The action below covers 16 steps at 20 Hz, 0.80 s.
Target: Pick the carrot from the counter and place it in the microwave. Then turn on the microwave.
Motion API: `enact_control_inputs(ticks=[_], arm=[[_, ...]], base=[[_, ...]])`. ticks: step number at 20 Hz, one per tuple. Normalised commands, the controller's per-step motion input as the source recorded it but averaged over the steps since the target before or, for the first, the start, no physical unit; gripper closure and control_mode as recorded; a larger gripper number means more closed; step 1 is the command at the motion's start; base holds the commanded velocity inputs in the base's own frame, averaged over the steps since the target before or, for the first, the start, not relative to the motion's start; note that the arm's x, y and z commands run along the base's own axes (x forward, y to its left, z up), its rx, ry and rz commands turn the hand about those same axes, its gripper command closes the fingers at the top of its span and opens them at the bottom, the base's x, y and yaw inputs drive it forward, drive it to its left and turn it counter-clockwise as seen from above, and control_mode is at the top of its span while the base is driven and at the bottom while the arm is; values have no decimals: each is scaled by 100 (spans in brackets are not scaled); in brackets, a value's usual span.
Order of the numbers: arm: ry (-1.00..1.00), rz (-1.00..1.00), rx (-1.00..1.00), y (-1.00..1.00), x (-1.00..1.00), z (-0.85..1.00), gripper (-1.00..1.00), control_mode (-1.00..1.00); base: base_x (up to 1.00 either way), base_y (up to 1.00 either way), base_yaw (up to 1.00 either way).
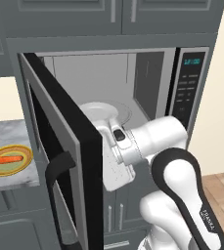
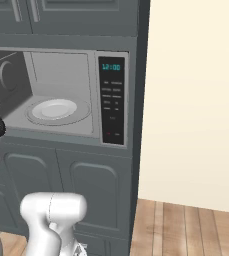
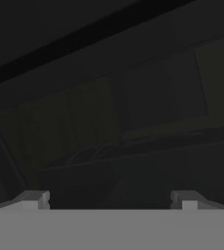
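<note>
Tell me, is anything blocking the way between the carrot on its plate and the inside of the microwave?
Yes. The microwave door hangs open, jutting out between the carrot on the counter and the cavity, so the carrot must go around its front edge.

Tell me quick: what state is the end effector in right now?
End effector: open, fingertips wide apart, nothing between them; the orange-red carrot lies on the yellow-rimmed plate.

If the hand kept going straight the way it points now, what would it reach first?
Hard to say: the hand, jaws wide apart and holding nothing, faces a dark panelled surface close ahead. That is probably the inside of the open microwave door, but the hand view is too dim to be sure.
</note>
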Motion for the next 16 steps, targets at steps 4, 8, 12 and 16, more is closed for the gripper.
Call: enact_control_inputs(ticks=[4, 8, 12, 16], arm=[[0, -5, 0, 19, 0, -7, -100, -100], [0, -5, 0, 17, 0, -6, -100, -100], [-1, -6, 0, 10, 0, -3, -100, -100], [0, -7, 0, 0, -6, 0, -100, -100]], base=[[0, 0, 0], [0, 0, 0], [0, 0, 0], [0, 0, 0]])
